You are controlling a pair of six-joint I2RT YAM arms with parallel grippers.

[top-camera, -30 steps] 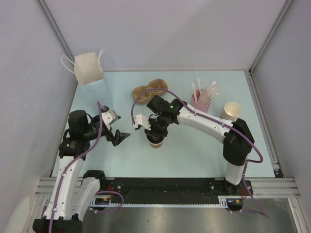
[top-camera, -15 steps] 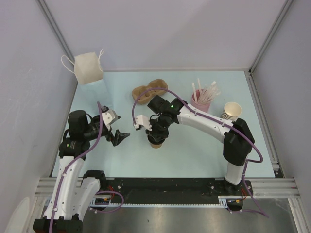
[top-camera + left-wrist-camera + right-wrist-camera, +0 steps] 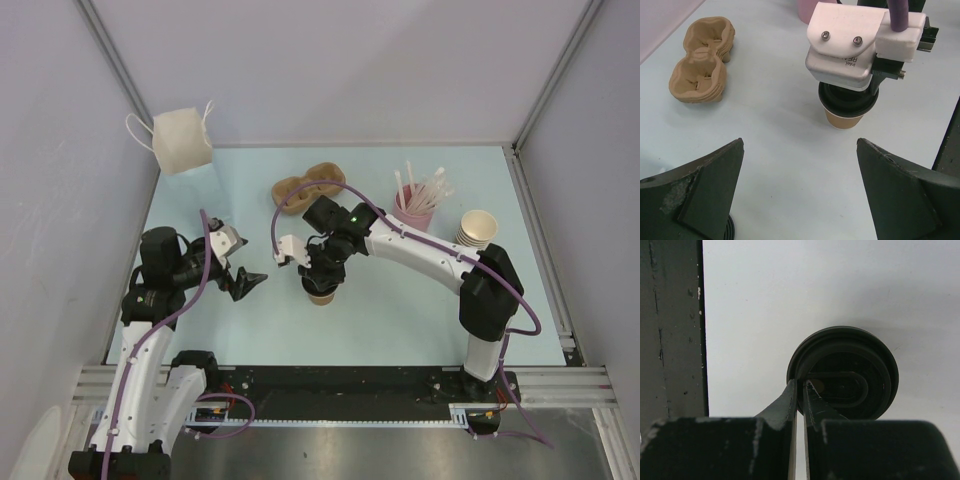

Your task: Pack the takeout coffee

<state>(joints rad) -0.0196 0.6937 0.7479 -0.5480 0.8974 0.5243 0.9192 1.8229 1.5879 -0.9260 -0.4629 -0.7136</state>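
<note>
The tan paper cup (image 3: 321, 297) stands upright in the middle of the table, and it also shows in the left wrist view (image 3: 842, 120). The round black lid (image 3: 850, 371) sits on its mouth (image 3: 847, 100). My right gripper (image 3: 801, 385) is directly above the cup, shut with nothing between its fingers, both fingertips together on top of the lid near its edge; from above its wrist (image 3: 330, 255) hides most of the lid. My left gripper (image 3: 240, 266) is open and empty, a short way left of the cup and pointing at it (image 3: 800, 145).
A tan pulp cup carrier (image 3: 308, 186) lies behind the cup (image 3: 702, 62). A pink cup of white straws (image 3: 414, 210) and a stack of nested tan cups (image 3: 476, 230) stand at the right. A white paper bag (image 3: 182, 140) stands at the back left.
</note>
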